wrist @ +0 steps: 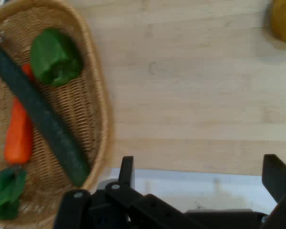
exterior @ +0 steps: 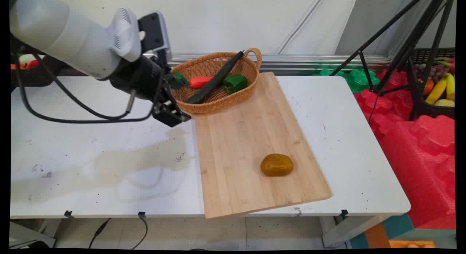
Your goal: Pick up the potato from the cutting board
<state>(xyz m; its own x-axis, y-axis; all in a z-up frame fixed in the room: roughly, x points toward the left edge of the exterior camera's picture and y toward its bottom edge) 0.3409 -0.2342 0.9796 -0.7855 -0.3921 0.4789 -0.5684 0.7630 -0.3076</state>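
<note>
Hand view: gripper spread wide, holding nothing, above table edge beside cutting board. Basket just left of it; cucumber lies diagonally across carrot, near end closest. Green pepper beyond. Potato well apart on board.

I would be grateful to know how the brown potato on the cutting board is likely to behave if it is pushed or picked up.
The potato is a rounded, lumpy oval lying free on the flat cutting board, so a push would probably rock or roll it unevenly. Its surface looks smooth and slightly glossy, so the fingers might slip on its curve. It keeps its shape, suggesting it is stiff.
</note>
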